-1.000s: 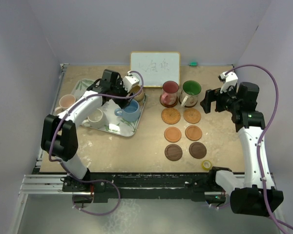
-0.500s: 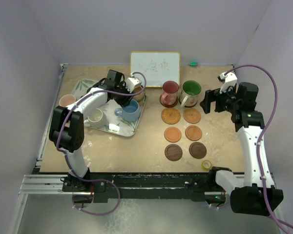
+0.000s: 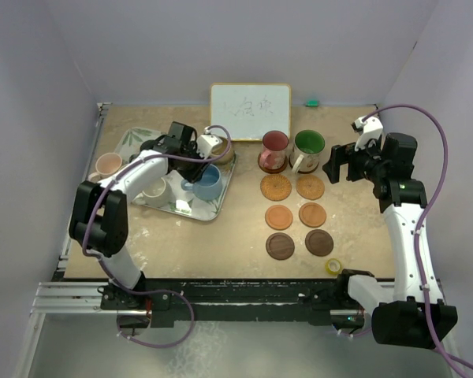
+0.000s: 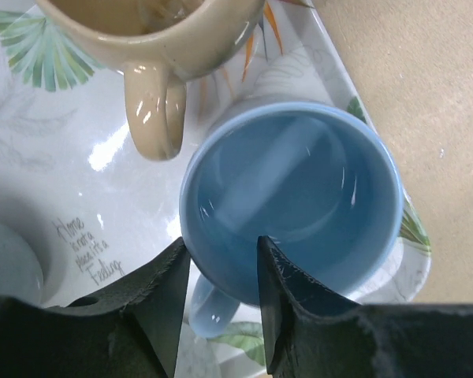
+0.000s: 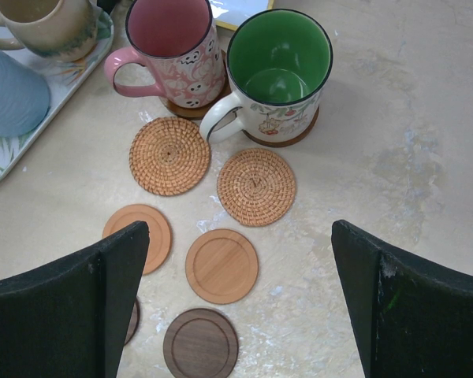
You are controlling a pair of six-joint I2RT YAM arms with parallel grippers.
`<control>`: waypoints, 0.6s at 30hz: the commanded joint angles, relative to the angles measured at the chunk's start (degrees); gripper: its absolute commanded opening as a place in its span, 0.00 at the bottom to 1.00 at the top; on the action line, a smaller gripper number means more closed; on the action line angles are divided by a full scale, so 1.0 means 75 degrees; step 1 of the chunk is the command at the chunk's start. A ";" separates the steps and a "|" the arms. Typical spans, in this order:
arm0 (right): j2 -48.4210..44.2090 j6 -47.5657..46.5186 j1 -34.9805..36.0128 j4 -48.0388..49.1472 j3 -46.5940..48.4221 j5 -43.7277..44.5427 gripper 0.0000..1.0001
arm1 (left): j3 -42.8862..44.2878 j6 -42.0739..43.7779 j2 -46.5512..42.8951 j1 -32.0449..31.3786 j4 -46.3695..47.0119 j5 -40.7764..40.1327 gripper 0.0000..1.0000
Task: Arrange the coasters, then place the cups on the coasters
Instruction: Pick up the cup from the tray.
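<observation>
The blue cup (image 3: 210, 179) (image 4: 299, 181) stands on the leaf-patterned tray (image 3: 205, 211). My left gripper (image 3: 197, 163) (image 4: 221, 246) is partly open over its rim by the handle, one finger inside the cup and one outside. A tan cup (image 4: 154, 31) stands just behind it. A pink cup (image 5: 173, 39) and a green cup (image 5: 277, 59) each sit on a coaster. In front of them lie two woven coasters (image 5: 169, 155), two orange ones (image 5: 221, 265) and two dark ones (image 5: 201, 344). My right gripper (image 3: 335, 164) (image 5: 238, 228) hangs open above these, holding nothing.
A white cup (image 3: 154, 189) sits on the tray and a pale pink cup (image 3: 108, 165) stands left of it. A whiteboard (image 3: 250, 101) leans at the back wall. A small yellow tape roll (image 3: 333, 266) lies near the front right.
My left gripper has shifted over the blue cup and narrowed until its fingers are partly open astride the rim. The right arm has not moved.
</observation>
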 commanded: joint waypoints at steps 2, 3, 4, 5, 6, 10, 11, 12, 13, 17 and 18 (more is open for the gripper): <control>-0.0033 -0.0078 -0.0038 0.0272 0.0009 -0.0247 1.00 | -0.0303 -0.0284 -0.0862 0.0054 -0.0406 -0.0084 0.38; -0.0033 -0.0075 -0.0038 0.0272 0.0008 -0.0252 1.00 | -0.0351 -0.0286 -0.0962 0.0051 -0.0459 -0.0084 0.39; -0.0036 -0.0083 -0.0038 0.0278 0.0007 -0.0251 1.00 | -0.0398 -0.0286 -0.1058 0.0064 -0.0526 -0.0074 0.39; -0.0023 -0.0086 -0.0038 0.0271 0.0007 -0.0253 1.00 | -0.0426 -0.0270 -0.1129 0.0063 -0.0636 -0.0057 0.39; -0.0022 -0.0086 -0.0040 0.0275 0.0007 -0.0254 1.00 | -0.0464 -0.0252 -0.1183 0.0051 -0.0705 -0.0039 0.39; -0.0023 -0.0086 -0.0038 0.0266 0.0014 -0.0253 1.00 | -0.0474 -0.0133 -0.1308 0.0058 -0.0928 0.0032 0.40; -0.0017 -0.0086 -0.0038 0.0280 0.0008 -0.0253 1.00 | -0.0456 -0.0114 -0.1324 0.0054 -0.0923 0.0027 0.40; -0.0011 -0.0086 -0.0038 0.0282 0.0008 -0.0253 1.00 | -0.0434 -0.0091 -0.1338 0.0062 -0.0914 0.0028 0.40; -0.0010 -0.0083 -0.0038 0.0281 -0.0003 -0.0242 1.00 | -0.0411 -0.0071 -0.1348 0.0059 -0.0908 0.0041 0.40; 0.0002 -0.0098 -0.0038 0.0272 -0.0004 -0.0226 1.00 | -0.0257 0.0008 -0.1416 0.0056 -0.0883 0.0204 0.43; -0.0004 -0.0098 -0.0038 0.0269 -0.0003 -0.0227 1.00 | -0.0242 0.0020 -0.1443 0.0061 -0.0859 0.0235 0.44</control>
